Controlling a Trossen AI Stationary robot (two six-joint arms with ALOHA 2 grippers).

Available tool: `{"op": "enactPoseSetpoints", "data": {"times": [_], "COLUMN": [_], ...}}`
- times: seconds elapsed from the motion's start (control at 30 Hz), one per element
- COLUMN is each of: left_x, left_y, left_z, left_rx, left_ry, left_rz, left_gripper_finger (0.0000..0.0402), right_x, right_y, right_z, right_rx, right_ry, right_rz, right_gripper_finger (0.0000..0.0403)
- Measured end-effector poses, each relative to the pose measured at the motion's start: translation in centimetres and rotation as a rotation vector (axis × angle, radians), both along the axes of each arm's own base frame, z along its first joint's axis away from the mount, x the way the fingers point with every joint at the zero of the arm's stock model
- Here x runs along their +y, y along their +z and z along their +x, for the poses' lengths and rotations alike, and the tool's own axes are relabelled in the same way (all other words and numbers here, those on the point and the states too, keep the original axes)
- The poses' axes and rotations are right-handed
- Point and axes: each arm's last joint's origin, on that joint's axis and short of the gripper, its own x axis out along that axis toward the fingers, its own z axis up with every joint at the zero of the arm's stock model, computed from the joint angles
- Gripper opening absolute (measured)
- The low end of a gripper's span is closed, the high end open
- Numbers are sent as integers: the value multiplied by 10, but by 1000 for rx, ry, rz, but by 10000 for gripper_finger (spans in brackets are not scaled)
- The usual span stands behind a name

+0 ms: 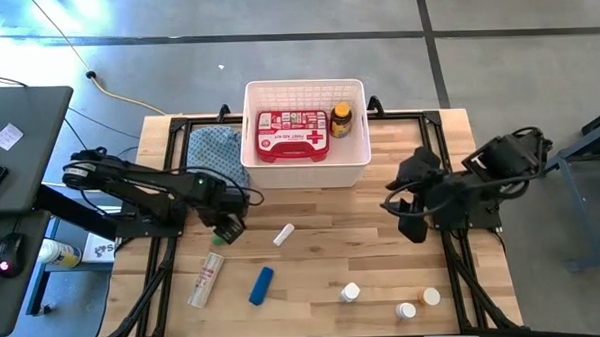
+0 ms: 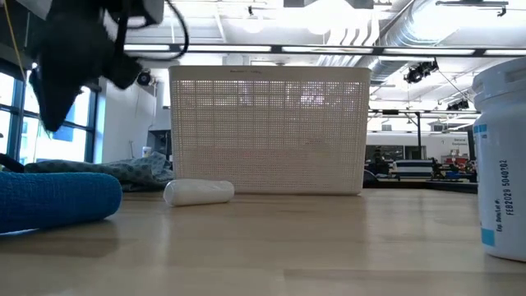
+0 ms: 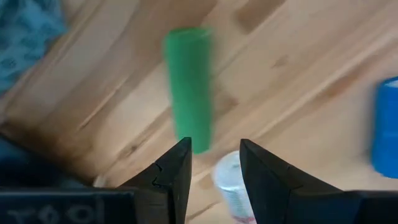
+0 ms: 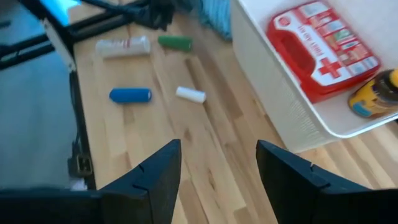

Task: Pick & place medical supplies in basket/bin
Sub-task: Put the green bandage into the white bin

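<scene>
The left gripper (image 1: 228, 231) is held with jaws spread above the green tube (image 3: 188, 87), near the counter's left edge, unobstructed. The red first-aid case (image 1: 292, 135) and amber bottle (image 1: 341, 120) are seen in the white basket (image 1: 307, 174) at the far edge. The right gripper (image 1: 397, 207) is poised, jaws spread, near the right edge.

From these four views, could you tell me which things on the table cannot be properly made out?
- green tube: high view, mostly covered by the left gripper; left wrist view, blurred.
- white pill bottle: low view, cut off by the right edge.
- basket contents: low view, hidden behind its wall.
- first-aid case label text: high view, too small to read.
- right gripper is open over bare table.
</scene>
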Motion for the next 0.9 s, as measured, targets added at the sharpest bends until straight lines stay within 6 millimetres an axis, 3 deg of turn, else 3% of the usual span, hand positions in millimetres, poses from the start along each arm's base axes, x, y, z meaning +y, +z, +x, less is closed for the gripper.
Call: {"op": "enactPoseSetpoints", "data": {"times": [0.27, 0.63, 0.9], "left_x": [2, 4, 4], "left_y": [-24, -43, -55], "left_z": [-9, -12, -12], "left_rx": [33, 5, -42], "left_ry": [-6, 29, 14], "left_rz": [15, 86, 64], "left_gripper_finger": [183, 292, 274], "right_x": [-4, -19, -24], "right_y": [1, 2, 2], "right_z": [1, 8, 10], "right_rx": [-62, -86, -120], "right_ry": [-133, -253, -338], "right_rz": [-1, 24, 62], "right_gripper_finger": [199, 199, 199]}}
